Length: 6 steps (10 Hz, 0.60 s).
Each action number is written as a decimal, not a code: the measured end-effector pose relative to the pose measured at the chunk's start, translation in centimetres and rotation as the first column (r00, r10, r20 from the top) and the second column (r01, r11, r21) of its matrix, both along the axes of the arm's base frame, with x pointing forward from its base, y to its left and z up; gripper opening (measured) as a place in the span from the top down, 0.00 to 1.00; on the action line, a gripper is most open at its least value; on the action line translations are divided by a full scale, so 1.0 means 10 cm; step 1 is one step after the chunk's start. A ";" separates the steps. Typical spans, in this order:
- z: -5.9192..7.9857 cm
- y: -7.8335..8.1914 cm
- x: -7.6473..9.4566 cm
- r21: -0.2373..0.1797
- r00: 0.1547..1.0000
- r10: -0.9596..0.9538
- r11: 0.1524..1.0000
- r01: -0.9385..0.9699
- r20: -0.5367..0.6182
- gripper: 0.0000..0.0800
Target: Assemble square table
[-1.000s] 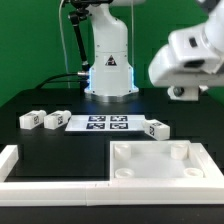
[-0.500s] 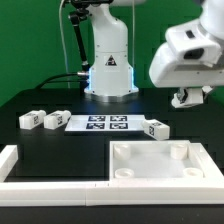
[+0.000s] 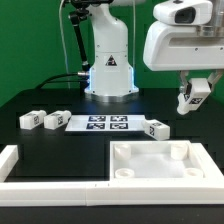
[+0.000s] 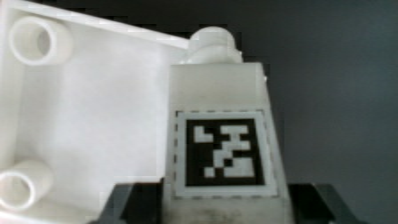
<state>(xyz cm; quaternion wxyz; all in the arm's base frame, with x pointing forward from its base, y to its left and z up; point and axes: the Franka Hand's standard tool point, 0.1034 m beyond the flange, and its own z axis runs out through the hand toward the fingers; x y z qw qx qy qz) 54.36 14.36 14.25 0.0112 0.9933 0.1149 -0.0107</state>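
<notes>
While clamped on a leg block (image 4: 222, 110), the claw (image 3: 197, 92) hangs in free air above the slab's (image 3: 150, 160) far edge, at the exterior view's right; the block's long axis is steep, peg end down.

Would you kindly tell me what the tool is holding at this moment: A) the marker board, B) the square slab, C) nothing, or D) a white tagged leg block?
D: the tool is closed on a leg block, which is held in the air with its tag facing the wrist camera.
</notes>
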 end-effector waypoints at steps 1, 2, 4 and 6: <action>-0.01 0.01 0.00 0.015 0.999 0.002 1.000 -0.003 0.045 0.64; -0.02 0.04 0.08 0.045 0.992 0.000 0.999 -0.005 0.125 0.64; 0.01 -0.10 0.50 0.075 0.968 0.005 0.997 -0.024 0.253 0.64; 0.19 -0.33 0.76 0.068 0.931 0.028 0.996 -0.057 0.365 0.64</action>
